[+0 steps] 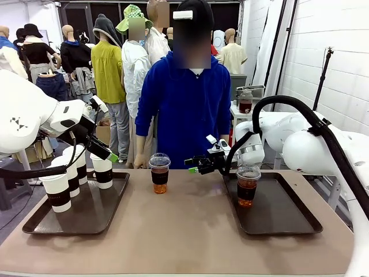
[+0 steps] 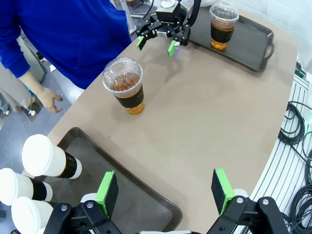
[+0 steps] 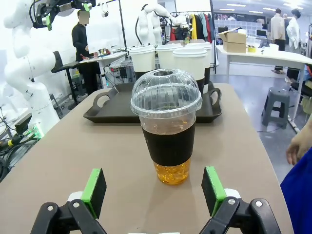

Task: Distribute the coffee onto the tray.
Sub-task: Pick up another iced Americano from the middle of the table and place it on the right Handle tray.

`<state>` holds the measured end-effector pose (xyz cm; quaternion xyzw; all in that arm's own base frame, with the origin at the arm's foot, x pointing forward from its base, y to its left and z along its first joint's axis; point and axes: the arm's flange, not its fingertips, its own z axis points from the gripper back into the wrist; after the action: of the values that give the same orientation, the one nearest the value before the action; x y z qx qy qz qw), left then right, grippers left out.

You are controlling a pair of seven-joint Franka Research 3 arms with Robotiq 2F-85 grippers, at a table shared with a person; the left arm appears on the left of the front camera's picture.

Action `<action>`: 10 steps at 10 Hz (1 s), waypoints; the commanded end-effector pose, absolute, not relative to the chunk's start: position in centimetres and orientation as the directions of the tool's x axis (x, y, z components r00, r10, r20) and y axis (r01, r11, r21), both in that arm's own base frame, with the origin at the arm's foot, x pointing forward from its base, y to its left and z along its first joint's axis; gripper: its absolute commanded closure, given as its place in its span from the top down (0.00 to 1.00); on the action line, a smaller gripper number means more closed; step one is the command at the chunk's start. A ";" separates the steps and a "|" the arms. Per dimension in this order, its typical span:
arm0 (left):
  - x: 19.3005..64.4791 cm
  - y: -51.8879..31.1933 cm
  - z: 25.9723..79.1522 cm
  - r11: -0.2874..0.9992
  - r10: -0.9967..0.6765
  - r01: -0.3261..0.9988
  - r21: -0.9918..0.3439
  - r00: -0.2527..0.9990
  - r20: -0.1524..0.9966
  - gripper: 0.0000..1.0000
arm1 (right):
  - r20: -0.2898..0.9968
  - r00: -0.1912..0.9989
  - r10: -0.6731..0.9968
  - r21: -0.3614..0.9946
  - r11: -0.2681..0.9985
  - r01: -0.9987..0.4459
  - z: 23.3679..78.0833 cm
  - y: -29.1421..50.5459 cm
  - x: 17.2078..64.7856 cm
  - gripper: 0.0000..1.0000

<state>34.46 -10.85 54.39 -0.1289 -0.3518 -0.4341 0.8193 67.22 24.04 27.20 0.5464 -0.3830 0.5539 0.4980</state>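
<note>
Inspected brown worktop (image 1: 190, 242), with person in blue top (image 1: 187, 104) standing at its far edge. Found two dark trays, left tray (image 1: 98, 216) and right tray (image 1: 282, 213), well apart at opposite ends. Counted four white paper cups (image 1: 57, 191) with dark sleeves, upright and clustered on left tray (mostly its left portion). Recorded first iced coffee cup (image 1: 248, 186) upright on right tray, near its far-left corner. Located second iced coffee cup (image 1: 159, 173) upright on bare worktop between the trays, toward the far edge. Observed right pincer (image 1: 192, 166) spread wide, level, facing second iced coffee cup from just beside it, not touching. Observed left pincer (image 2: 165, 192) spread wide, empty, above left tray near the paper cups.
</note>
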 end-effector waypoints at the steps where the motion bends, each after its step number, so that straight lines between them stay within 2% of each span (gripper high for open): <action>1: 34.5 -10.7 54.4 0.590 -0.618 0.803 0.091 0.376 0.691 1.00 | 0.987 0.093 0.133 0.120 -0.211 -0.970 27.2 24.0 67.2 1.00; 10: 34.5 -10.7 54.4 0.590 -0.618 0.803 0.091 0.376 0.691 1.00 | 0.987 0.108 0.117 0.123 -0.136 -0.983 25.5 29.2 70.8 1.00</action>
<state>34.46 -10.85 54.39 -0.1289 -0.3518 -0.4341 0.8193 69.65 28.28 25.55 0.5343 -0.4023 0.5433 0.5075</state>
